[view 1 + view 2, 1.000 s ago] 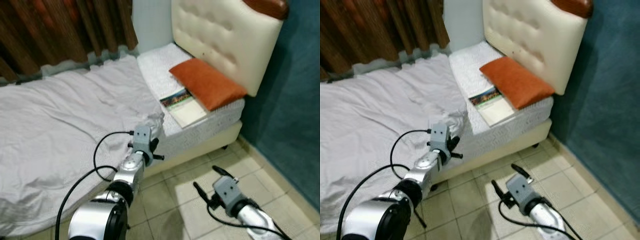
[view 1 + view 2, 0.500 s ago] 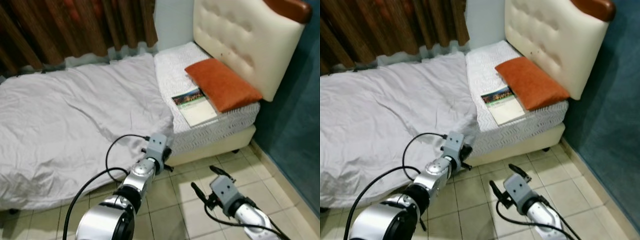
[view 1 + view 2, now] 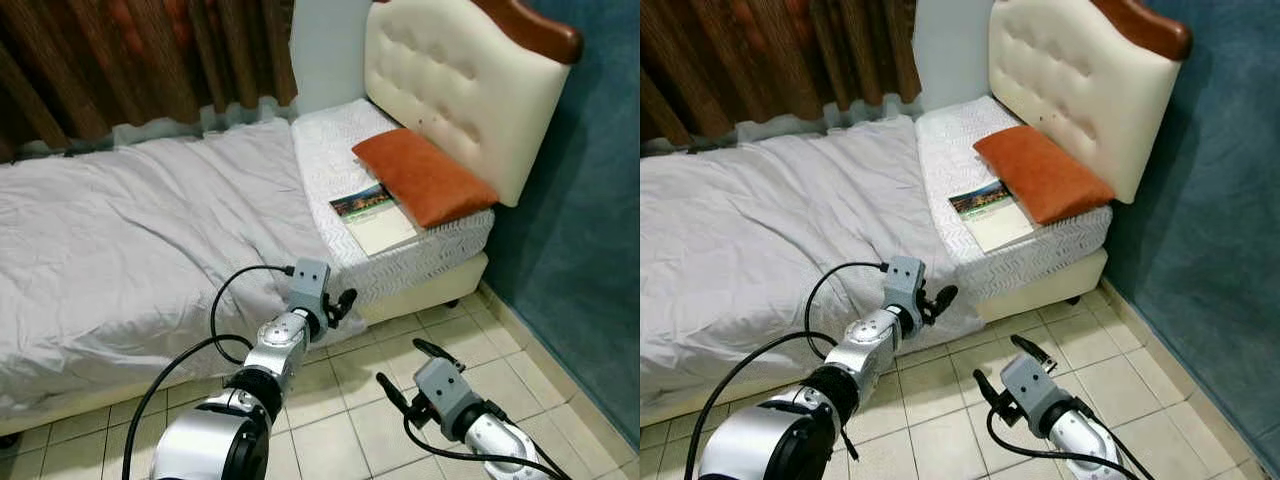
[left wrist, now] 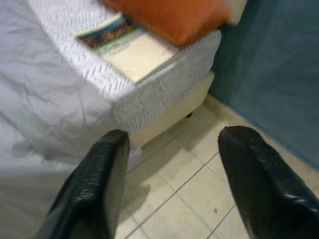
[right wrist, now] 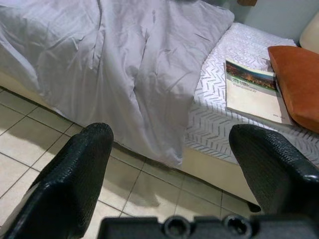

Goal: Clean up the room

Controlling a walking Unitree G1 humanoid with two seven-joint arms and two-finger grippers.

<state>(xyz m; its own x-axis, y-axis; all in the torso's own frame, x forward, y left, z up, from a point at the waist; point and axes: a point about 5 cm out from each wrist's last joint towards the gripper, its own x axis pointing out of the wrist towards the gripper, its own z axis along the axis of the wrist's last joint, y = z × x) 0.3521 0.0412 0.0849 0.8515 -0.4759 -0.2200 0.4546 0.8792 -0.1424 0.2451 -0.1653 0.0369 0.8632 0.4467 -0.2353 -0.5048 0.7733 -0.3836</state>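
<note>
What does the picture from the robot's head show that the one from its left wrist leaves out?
Head view alone: curtains, the padded headboard, and the right claw over the floor tiles. Left wrist view alone: a close look at its own two black fingers, spread apart. Both: the grey sheet, the book beside the orange pillow, and the blue wall.

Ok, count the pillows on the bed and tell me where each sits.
1. The orange pillow lies at the head of the bed, against the cream headboard, beside the book. The grey sheet could hide others.
</note>
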